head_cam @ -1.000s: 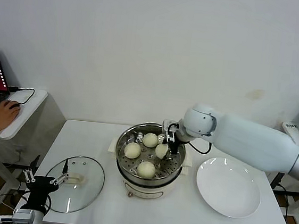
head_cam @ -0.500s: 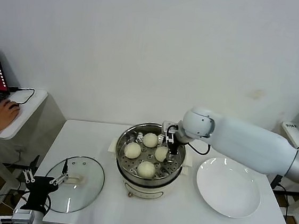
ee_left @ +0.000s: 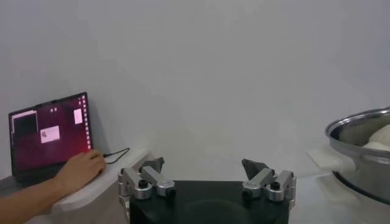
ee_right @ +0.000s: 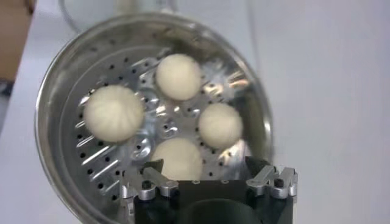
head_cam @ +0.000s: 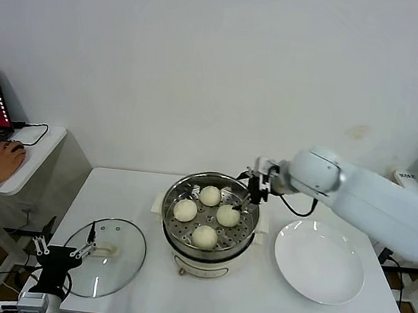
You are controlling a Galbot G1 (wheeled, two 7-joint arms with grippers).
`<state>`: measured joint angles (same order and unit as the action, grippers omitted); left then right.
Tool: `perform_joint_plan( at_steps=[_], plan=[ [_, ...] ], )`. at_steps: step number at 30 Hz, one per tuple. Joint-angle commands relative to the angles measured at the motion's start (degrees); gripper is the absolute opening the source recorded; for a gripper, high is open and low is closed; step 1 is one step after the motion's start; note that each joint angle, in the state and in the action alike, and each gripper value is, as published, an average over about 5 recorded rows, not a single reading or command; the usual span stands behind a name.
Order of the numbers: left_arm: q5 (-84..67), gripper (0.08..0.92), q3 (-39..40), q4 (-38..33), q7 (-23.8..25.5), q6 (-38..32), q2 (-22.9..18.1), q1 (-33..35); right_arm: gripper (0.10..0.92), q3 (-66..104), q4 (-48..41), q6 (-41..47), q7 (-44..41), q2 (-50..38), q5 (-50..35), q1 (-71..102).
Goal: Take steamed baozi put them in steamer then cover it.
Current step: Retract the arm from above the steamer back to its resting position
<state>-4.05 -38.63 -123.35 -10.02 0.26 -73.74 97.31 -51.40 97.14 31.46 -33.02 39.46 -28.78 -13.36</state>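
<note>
Head view, steamer: the steamer [head_cam: 210,218] is sitting mid-table with all four steamed baozi [head_cam: 209,196] lying on its perforated tray.
Head view, right gripper: the right gripper [head_cam: 258,186] is hovering at the steamer's far right rim, above the buns, carrying nothing.
Head view, cover: the cover [head_cam: 105,255] is lying flat on the table at the near left, well apart from the steamer.
Head view, left gripper: the left gripper [head_cam: 61,249] is waiting high above the cover's left edge, not touching it.
Head view, plate: a white plate [head_cam: 320,262] is sitting bare to the steamer's right.
Left wrist view: the left gripper's fingers [ee_left: 152,171] are standing wide apart with nothing between them; the steamer's rim is showing off to one side.
Right wrist view: the right gripper's fingers [ee_right: 152,175] are spread wide and empty above the four buns [ee_right: 178,75].
Progress: loading is looking finished; covering the steamer is not yet done, and it seems to be the left arm's job.
</note>
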Motion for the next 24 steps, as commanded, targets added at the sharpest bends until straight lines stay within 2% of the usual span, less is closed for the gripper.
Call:
perform_joint_plan(
  at_steps=[1,6,10,14,19,24],
  plan=[
    [0.1,0.823,0.6,0.2,0.3,-0.4,-0.2,0.4,0.823,42.1,13.2,-13.3,29.0,-12.2,-6.5,44.5],
    [0.5,0.823,1.7,0.7,0.4,-0.9,-0.3,0.8,0.823,70.7,13.8,-23.3,31.4,0.9,3.7,70.7],
    [1.1,0.823,2.8,1.3,0.0,-0.6,-0.3,0.8,0.822,83.8,13.5,-29.2,27.2,13.8,12.3,83.4],
    [4.2,0.823,3.6,3.1,-0.7,-0.8,-0.3,0.2,0.823,94.5,14.5,-32.8,22.4,26.0,16.6,91.6],
    [19.5,0.823,3.2,8.0,-2.4,-2.4,0.5,-0.9,0.822,104.1,17.1,-33.1,19.8,36.0,17.4,98.3],
    [44.4,0.823,-0.9,13.9,-2.4,-5.8,2.8,-1.7,0.823,109.4,18.1,-32.9,20.0,38.5,17.7,102.6]
  ],
)
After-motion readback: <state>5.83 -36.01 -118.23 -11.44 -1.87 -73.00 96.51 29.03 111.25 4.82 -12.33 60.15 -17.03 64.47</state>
